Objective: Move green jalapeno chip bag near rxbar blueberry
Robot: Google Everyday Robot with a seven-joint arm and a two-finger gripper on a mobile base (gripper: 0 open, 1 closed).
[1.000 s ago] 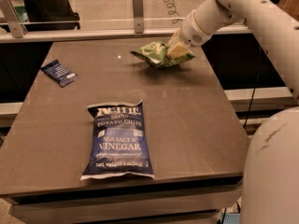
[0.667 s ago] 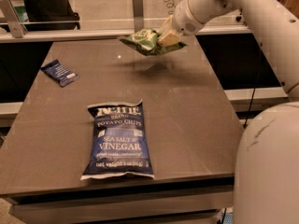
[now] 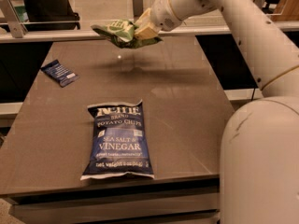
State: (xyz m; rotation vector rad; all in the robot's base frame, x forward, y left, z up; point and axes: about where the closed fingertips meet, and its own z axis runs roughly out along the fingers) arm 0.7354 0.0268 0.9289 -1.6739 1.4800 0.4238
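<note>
Large chip bag (image 3: 119,141) lying flat on the table (image 3: 187,101) near its front edge, bar (image 3: 60,72) on the table at far left, well apart from it, small snack bag (image 3: 114,31) held above the table's far edge, tool (image 3: 140,29) gripping its right end, arm (image 3: 243,27) reaching in from the right

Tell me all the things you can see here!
green jalapeno chip bag: one, light green, up in the air over the table's far side
rxbar blueberry: one, dark blue, flat on the table's far left
Kettle chip bag: one, dark blue with white letters, flat near the front edge
table: one, dark brown, under it all
arm: one, white, reaching in from the right
gripper: one, cream, above the table's far side, shut on the green bag
</note>
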